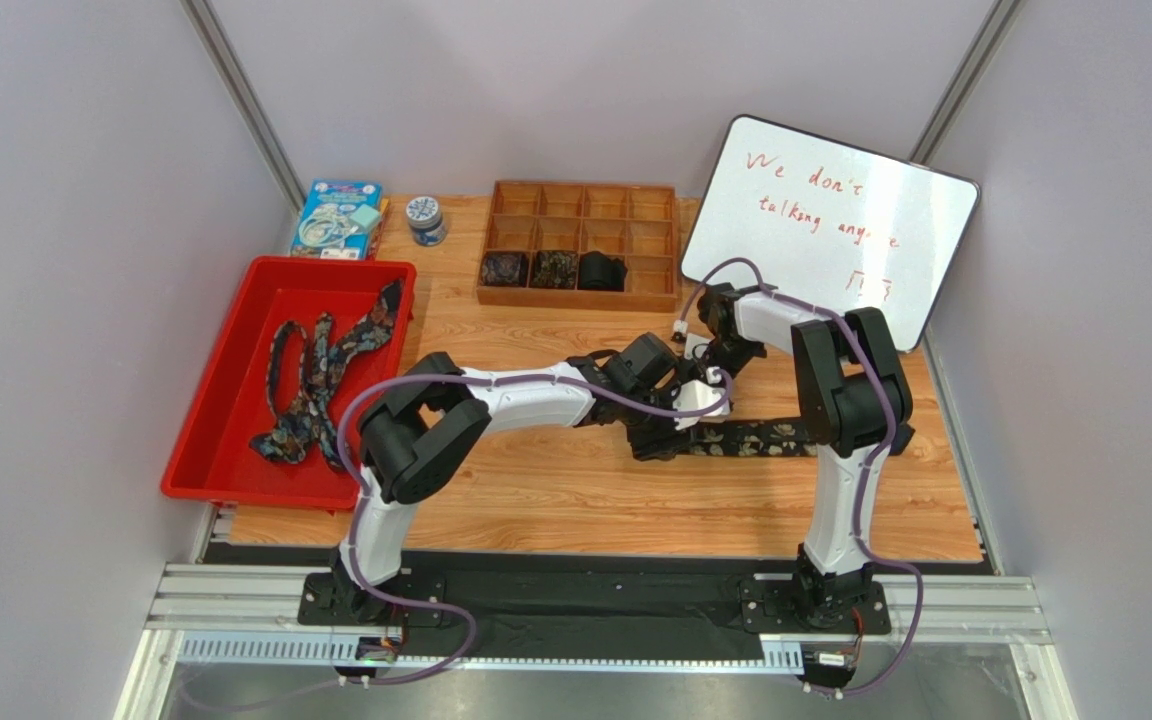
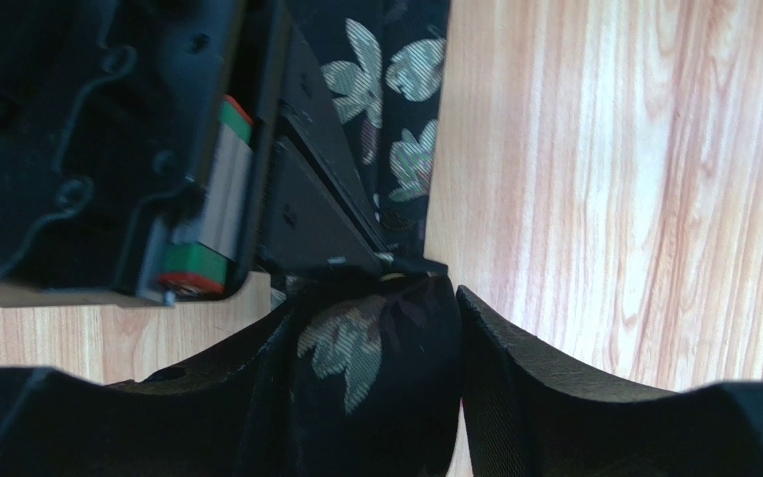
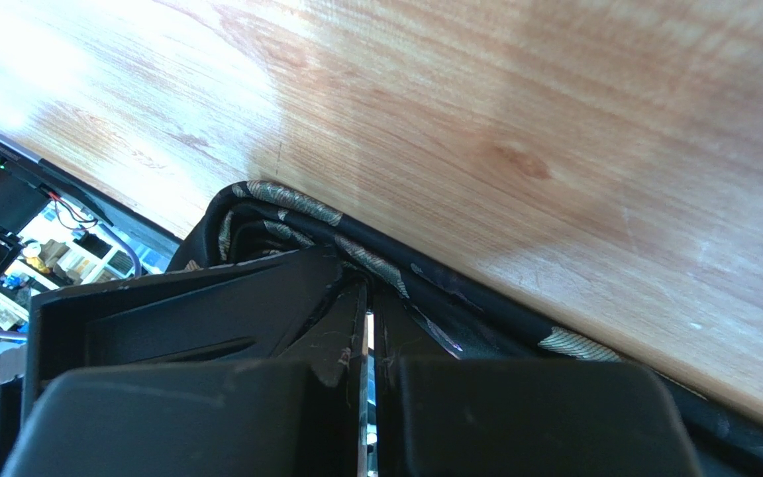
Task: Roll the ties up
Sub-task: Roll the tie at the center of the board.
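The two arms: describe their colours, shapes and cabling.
The left arm and right arm match: white tubular links between bulky black joint housings, on black bases. Loose purple cables loop along each. The jaws are matte black, wedge-shaped.

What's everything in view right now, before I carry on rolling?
Table: one, light wood, under everything.
Tray: one, red, left.
Loose ties: two or more, dark floral, in tray.
Organiser: one, wooden, back centre.
Rolled ties: three, dark, organiser's near row.
Part-rolled tie: one, dark floral, table centre.
Box: one, blue, back left.
Pot: one, pale, beside box.
Whiteboard: one, red writing, back right.
Left arm: one, white-black, jaws flanking coil.
Right arm: one, white-black, jaws shut at coil.
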Motion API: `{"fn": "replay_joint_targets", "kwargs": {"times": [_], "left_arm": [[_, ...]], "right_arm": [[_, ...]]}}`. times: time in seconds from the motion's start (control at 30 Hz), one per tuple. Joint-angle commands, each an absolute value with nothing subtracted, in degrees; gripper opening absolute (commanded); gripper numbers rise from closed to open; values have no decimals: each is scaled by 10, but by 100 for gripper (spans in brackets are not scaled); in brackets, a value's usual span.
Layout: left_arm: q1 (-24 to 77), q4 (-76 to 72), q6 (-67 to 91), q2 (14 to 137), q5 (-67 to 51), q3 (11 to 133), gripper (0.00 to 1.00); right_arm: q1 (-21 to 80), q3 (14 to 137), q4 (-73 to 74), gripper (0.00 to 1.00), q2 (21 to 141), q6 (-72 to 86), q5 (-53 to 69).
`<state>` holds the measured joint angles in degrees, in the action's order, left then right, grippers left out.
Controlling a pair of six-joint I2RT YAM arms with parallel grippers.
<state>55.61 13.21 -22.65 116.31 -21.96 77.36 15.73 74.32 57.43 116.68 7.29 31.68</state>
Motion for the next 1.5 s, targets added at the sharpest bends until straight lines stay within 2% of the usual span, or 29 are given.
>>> {"fn": "replay_joint_targets", "kwargs": {"times": [0.0,0.07,0.17,0.3,0.37,0.47,0.83,1.07,1.47], "left_arm": [[558,82,-169,1180,-207,773,57],[558,78,-156,1186,-174,773,55],[558,75,-159,1190,-143,767,44],[557,73,-177,1187,-127,746,24],[557,83,-185,1183,-128,742,18],[556,105,-199,1185,-134,737,14],[556,141,-222,1193,-156,736,11],[555,147,-229,1199,-161,741,12],[547,156,-220,1206,-183,756,12]], "right_arm": [[160,734,509,0,1201,58,233],[160,734,509,0,1201,59,233],[159,735,512,0,1202,58,238],[156,740,526,0,1201,57,254],[151,747,533,0,1195,57,272],[135,760,562,9,1173,48,291],[67,771,614,37,1093,33,417],[85,773,606,41,1098,51,470],[91,687,553,46,1092,44,515]]}}
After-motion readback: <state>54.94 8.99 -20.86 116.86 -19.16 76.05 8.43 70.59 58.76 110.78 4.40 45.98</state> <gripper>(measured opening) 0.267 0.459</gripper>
